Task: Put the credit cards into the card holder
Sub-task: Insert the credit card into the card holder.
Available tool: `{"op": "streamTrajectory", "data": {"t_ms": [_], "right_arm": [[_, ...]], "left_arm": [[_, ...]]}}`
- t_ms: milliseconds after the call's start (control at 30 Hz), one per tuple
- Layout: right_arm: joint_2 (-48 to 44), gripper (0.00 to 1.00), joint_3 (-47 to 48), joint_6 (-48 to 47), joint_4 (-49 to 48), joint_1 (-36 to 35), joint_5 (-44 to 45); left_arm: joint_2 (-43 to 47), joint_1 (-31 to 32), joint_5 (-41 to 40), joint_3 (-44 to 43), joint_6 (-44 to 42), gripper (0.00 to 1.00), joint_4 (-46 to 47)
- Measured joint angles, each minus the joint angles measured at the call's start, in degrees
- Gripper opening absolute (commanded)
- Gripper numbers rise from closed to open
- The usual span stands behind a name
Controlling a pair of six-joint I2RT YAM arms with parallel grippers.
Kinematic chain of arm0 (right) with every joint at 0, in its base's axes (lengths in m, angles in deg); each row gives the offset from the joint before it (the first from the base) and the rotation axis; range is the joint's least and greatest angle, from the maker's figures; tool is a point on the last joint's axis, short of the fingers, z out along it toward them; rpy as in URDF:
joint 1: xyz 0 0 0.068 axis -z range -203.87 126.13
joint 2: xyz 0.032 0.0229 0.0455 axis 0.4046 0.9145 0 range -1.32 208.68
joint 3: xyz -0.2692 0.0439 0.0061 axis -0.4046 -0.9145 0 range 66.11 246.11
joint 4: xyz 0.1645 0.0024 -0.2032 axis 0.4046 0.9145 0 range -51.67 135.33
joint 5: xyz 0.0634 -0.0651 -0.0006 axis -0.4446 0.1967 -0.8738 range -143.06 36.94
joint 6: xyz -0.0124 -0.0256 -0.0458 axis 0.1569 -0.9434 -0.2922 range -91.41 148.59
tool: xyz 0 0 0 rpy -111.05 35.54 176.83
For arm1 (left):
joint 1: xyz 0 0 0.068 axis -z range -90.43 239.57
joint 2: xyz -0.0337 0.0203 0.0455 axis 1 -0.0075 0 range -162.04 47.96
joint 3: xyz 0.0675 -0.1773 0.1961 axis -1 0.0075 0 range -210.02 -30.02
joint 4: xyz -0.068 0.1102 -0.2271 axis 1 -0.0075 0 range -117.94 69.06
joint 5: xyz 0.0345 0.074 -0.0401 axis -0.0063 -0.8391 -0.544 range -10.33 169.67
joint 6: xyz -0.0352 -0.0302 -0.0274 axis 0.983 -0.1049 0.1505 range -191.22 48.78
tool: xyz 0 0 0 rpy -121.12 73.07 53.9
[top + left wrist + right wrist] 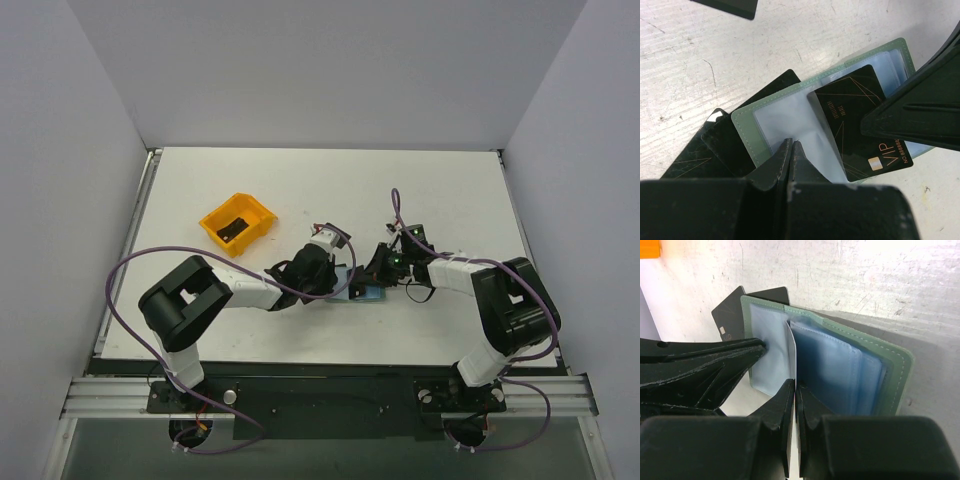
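sage-green card holder (743, 126): my shut left gripper (791, 150) pins it open, right gripper (794, 390) holds a black card at a clear sleeve (792, 355).

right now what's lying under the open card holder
At least two black credit cards poke out from under the card holder. Whether more lie beneath is hidden by it.

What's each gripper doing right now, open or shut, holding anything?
Left gripper: shut, tips on the card holder; a pinch cannot be told.
Right gripper: shut on a black card.
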Motion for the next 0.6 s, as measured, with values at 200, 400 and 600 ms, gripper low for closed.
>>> {"op": "streamTrajectory", "data": {"t_ms": [200, 400, 600], "right_arm": [[0.7, 0.00, 0.0, 1.1, -1.8, 0.2, -0.5], [2.0, 0.00, 0.0, 2.1, -3.3, 0.7, -1.4], [2.9, 0.00, -0.3, 3.5, -5.5, 0.9, -2.6]], "left_arm": [[-0.1, 0.0, -0.2, 0.0, -0.1, 0.00, 0.2], [-0.3, -0.1, -0.2, 0.0, -0.1, 0.00, 0.5], [-0.3, -0.3, -0.3, 0.0, -0.1, 0.00, 0.7]]}}
